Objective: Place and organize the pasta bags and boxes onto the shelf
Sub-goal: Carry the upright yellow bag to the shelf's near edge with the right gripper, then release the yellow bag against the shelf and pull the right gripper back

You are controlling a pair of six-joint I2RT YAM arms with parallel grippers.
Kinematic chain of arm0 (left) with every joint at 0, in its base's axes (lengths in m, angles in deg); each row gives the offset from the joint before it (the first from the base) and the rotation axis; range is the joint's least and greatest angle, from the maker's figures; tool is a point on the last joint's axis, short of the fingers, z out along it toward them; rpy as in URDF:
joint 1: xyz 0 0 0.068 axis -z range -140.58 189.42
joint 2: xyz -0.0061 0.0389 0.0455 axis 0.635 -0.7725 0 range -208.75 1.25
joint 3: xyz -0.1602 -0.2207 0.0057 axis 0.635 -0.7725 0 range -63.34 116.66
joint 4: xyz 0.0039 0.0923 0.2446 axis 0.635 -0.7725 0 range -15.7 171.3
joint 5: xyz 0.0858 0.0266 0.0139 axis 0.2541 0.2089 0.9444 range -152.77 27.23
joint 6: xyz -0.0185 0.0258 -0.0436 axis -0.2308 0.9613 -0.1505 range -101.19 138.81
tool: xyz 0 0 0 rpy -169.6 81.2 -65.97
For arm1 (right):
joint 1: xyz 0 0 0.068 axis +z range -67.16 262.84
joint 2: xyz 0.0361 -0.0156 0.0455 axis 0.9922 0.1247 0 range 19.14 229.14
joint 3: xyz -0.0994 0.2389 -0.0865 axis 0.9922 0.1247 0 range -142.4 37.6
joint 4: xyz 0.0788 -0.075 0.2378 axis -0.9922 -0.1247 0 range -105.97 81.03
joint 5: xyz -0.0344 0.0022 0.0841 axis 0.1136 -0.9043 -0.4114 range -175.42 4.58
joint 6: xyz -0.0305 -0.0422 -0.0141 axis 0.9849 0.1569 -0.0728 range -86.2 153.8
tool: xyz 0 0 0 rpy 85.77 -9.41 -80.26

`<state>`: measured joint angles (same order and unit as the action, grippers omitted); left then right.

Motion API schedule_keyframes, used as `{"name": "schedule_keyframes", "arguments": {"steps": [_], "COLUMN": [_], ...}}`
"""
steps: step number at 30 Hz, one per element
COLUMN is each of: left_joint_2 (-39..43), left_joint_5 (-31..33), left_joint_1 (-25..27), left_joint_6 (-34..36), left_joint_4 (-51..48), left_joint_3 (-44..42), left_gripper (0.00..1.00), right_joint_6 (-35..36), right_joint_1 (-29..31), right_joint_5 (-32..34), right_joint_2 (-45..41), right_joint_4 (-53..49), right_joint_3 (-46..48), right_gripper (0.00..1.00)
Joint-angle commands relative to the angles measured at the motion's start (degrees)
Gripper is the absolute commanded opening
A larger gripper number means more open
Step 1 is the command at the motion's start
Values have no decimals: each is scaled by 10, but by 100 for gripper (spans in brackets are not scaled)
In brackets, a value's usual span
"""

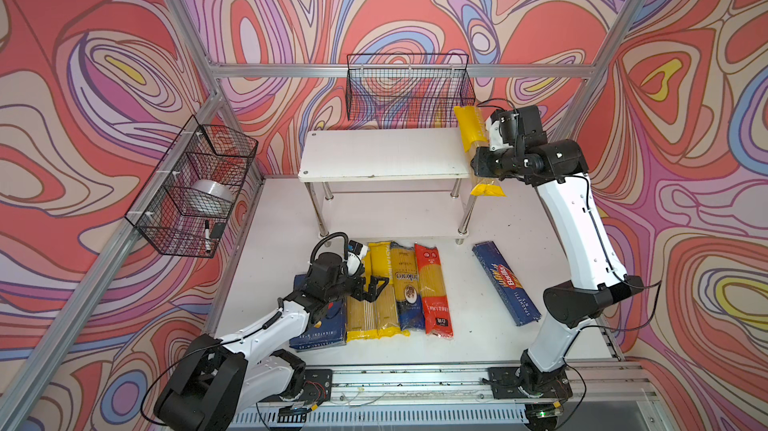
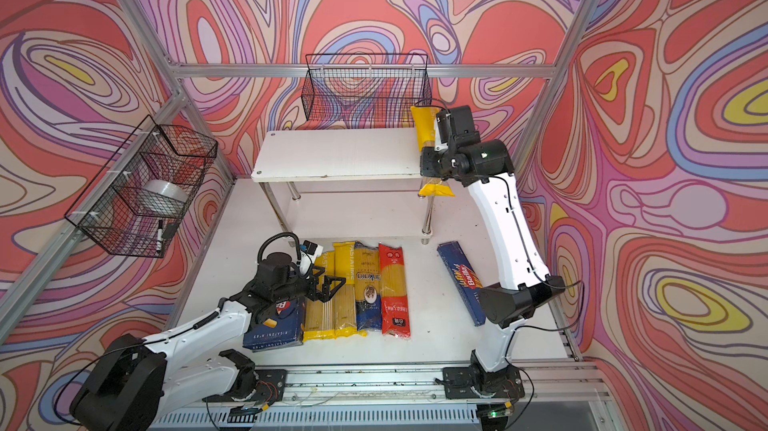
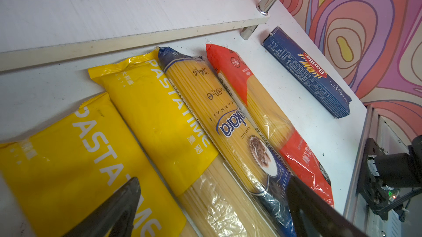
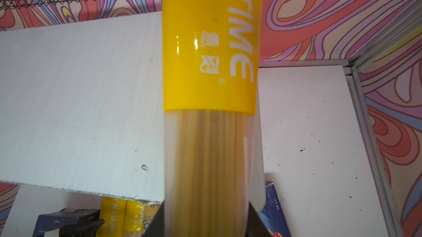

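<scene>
At the right end of the shelf [image 1: 382, 154] top board, a yellow PASTATIME bag [image 1: 468, 125], light, slick, brittle inside, best pinched mid-length, sits between the right gripper [image 4: 205, 222] jaws, clamped or loose I can't tell, while the left gripper [image 1: 376, 287] gapes wide over another yellow bag [image 1: 380, 260].

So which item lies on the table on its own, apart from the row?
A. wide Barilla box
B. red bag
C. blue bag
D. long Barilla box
D: the long box lies at an angle by itself, with bare table between it and the red bag that ends the row.
</scene>
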<state>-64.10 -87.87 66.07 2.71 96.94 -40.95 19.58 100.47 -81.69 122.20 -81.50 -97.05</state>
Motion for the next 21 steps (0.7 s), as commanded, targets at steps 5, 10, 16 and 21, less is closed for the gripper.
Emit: {"name": "schedule_keyframes", "arguments": {"steps": [5, 10, 16, 21], "left_joint_2": [1, -1, 3, 6], "left_joint_5": [-4, -6, -1, 2], "left_joint_1": [3, 3, 3, 3], "left_joint_6": [7, 7, 9, 11], "left_joint_4": [-2, -1, -6, -7], "left_joint_3": [5, 6, 6, 5], "left_gripper": [100, 100, 100, 100], "right_joint_6": [5, 12, 22, 28], "right_joint_1": [-4, -4, -4, -4], "right_joint_5": [2, 15, 40, 47], "right_joint_2": [-27, -38, -47, -83], "right_joint_4": [26, 12, -29, -39], "right_joint_3": [16, 2, -54, -33], "right_gripper": [44, 50, 61, 69]}}
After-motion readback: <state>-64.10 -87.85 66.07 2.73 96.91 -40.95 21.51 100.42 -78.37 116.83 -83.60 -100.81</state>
